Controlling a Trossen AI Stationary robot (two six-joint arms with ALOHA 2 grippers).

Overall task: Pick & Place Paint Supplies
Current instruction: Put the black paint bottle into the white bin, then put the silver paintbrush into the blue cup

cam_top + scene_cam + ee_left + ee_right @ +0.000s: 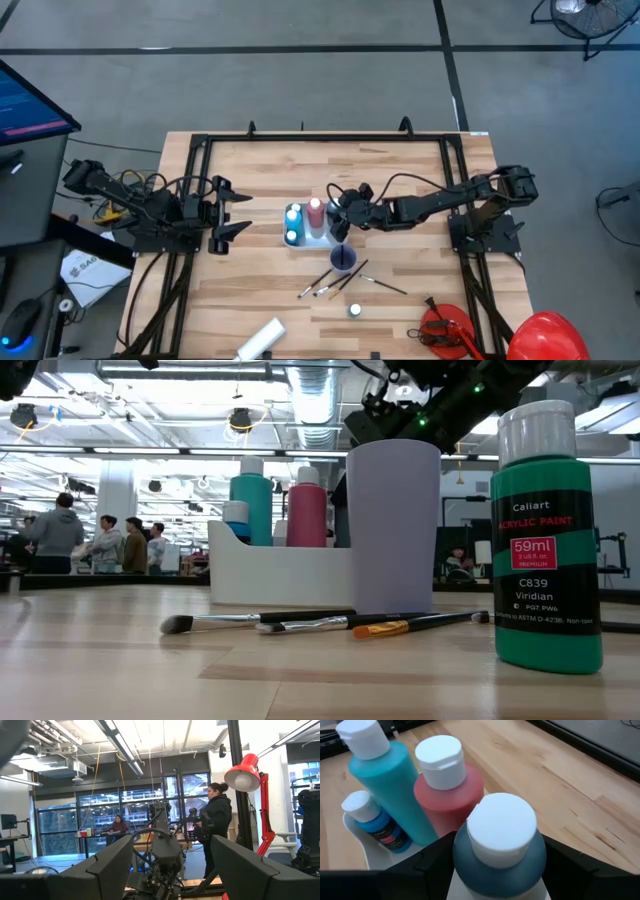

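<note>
Right up at the lens: dark teal bottle (500,845), white cap up, upright, at the end of the white tray (357,837), touching or almost touching the red bottle (447,790). Seated on the tray floor or hanging just above it? Cannot tell. Right gripper (497,857) hugging it close on both sides; pinching or just let go, cannot tell either.

Behind the red one, packed tight: tall turquoise bottle (390,785) and small blue bottle (375,825). Hardly any room to spare in there.

Risks from here, as a judgement. If released before the base is down: a drop, a wobble, maybe a knock into the red bottle and a domino through the row. If pulled away sideways instead of straight up: a snag on the shoulder of the bottle, tipping it out over the tray wall. If lifted off with the grip not fully freed: bottle dragged back up and out.

Further out, just beside the tray: lavender cup (392,525), light and tall, easy to clip with a low retreat. Below it, loose brushes (300,622) lying flat, ready to roll or scatter under a falling bottle. Green bottle (545,540) standing alone near the table's front, well apart, not yet collected.

Left gripper (232,214) parked at the table's left, spread wide, empty, well clear.
</note>
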